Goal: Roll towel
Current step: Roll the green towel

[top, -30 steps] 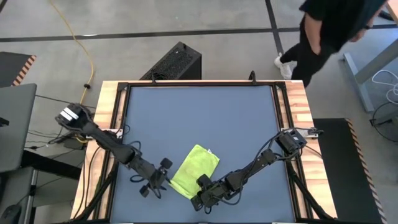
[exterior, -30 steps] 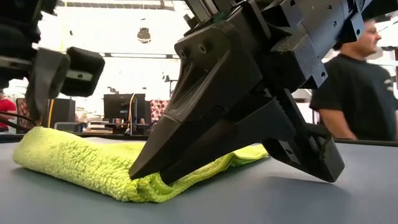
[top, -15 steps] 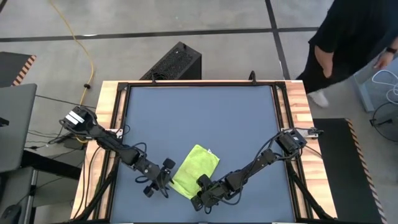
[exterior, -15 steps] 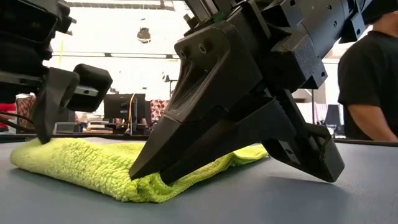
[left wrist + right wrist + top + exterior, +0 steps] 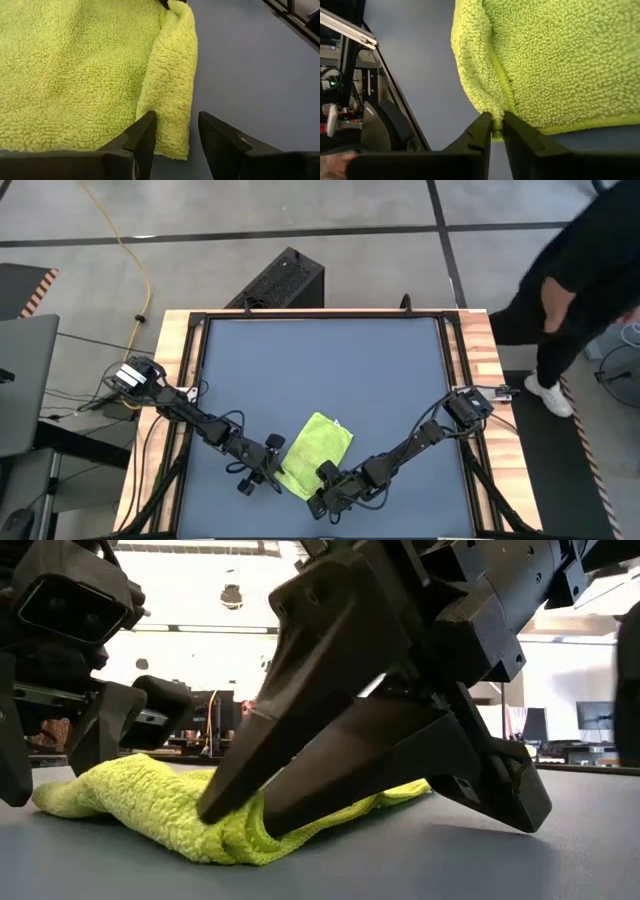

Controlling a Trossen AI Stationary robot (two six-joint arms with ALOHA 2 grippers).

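Note:
The lime-green towel (image 5: 313, 452) lies on the dark blue-grey mat (image 5: 320, 360) near the table's near edge. Its near edge is folded over into a thick roll (image 5: 172, 75). My left gripper (image 5: 270, 472) is open and low at the towel's left end. In the left wrist view its fingers (image 5: 177, 135) stand on either side of the roll's end. My right gripper (image 5: 325, 480) is opening at the towel's near right end, as the low view (image 5: 235, 820) also shows. My left gripper: one finger (image 5: 146, 131) stands at the seam between the roll and the flat cloth; whether it touches the towel I cannot tell. My right gripper is parting its two fingertips around the folded edge (image 5: 496, 116), at the end of the fold. The fingers slant down from the table's right. The towel lies on the mat.
A person (image 5: 575, 270) walks past the table's far right corner. A black box (image 5: 282, 280) stands on the floor beyond the far edge. The mat's far half (image 5: 320, 350) is bare. Wooden rims (image 5: 178, 360) run along both sides.
My left gripper has come down to the towel's left end, where its open fingers now straddle the rolled edge. The person has walked toward the right.

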